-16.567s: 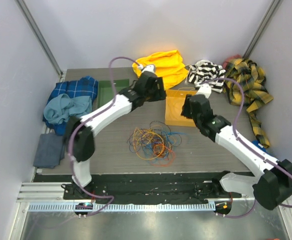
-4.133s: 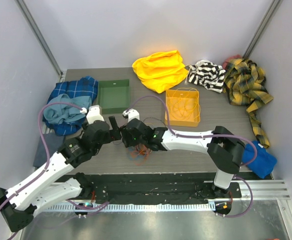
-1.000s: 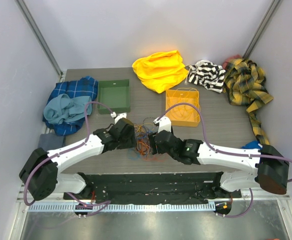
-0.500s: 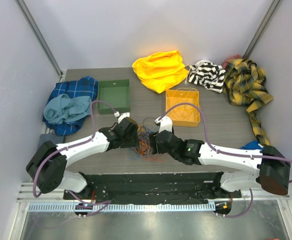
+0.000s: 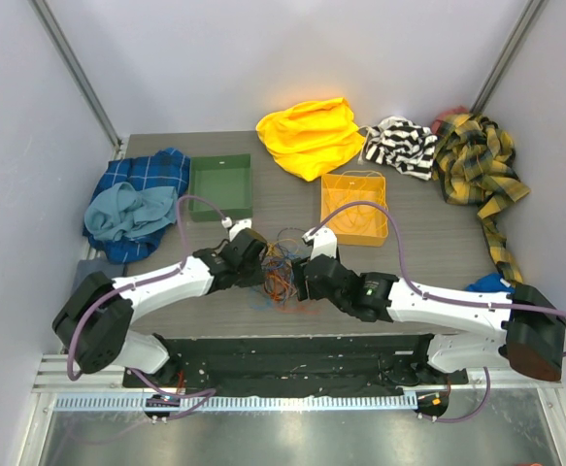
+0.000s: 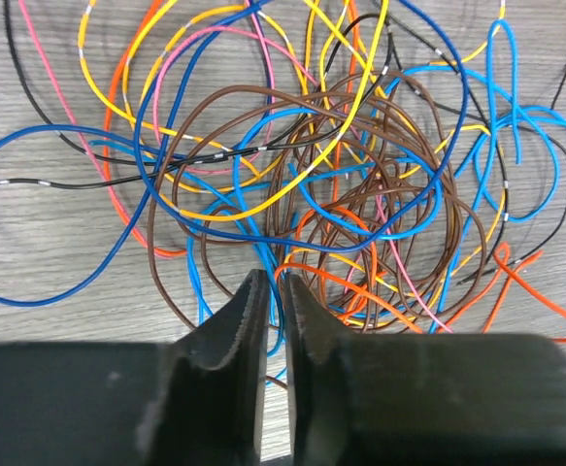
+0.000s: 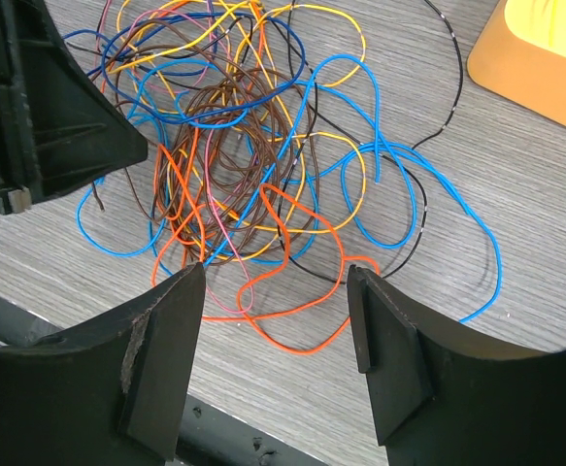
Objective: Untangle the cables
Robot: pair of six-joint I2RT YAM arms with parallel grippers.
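Observation:
The cables [image 5: 283, 264] lie in one tangled heap of orange, yellow, blue, brown, pink and black loops near the table's front edge. My left gripper [image 5: 262, 269] is at the heap's left side. In the left wrist view its jaws [image 6: 273, 279] stand pressed to a thin slit, with a light-blue cable [image 6: 263, 254] running into that slit at the tips. My right gripper [image 5: 299, 280] hovers at the heap's right side. It is open [image 7: 276, 270] over an orange loop [image 7: 302, 335] at the heap's near edge, and nothing is between its fingers.
An orange bin [image 5: 372, 237] holding a yellow cable stands behind the heap, and its corner shows as the orange bin [image 7: 545, 49] in the right wrist view. A green tray [image 5: 220, 189] sits back left. Clothes lie around: blue [image 5: 132, 199], yellow [image 5: 310, 134], striped [image 5: 401, 146], plaid [image 5: 477, 165].
My left gripper's jaws have gone from about half open to nearly together at the heap's edge. Both arms have moved a long way down to the heap. The right jaws have opened wider.

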